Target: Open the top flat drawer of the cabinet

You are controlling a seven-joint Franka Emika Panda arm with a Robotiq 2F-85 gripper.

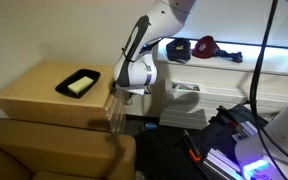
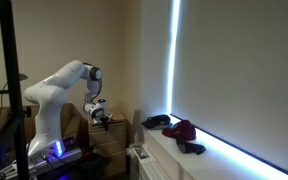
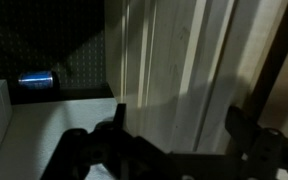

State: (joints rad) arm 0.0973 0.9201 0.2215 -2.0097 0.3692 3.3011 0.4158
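Dim room, tan cabinet [image 1: 39, 92], claw [image 1: 118, 96] spread wide — at the top flat drawer [image 1: 110, 104] front, contact unclear.

- Black two-finger gripper [image 3: 176, 114] enters from the bottom edge, jaws spread wide, nothing between them.
- Light-tan wooden cabinet [image 3: 184, 55] fills centre and right, close up; seams run vertically in frame.
- Small blue drink can far left, lying on its side.
- Pale flat surface [image 3: 34, 140] lower left.
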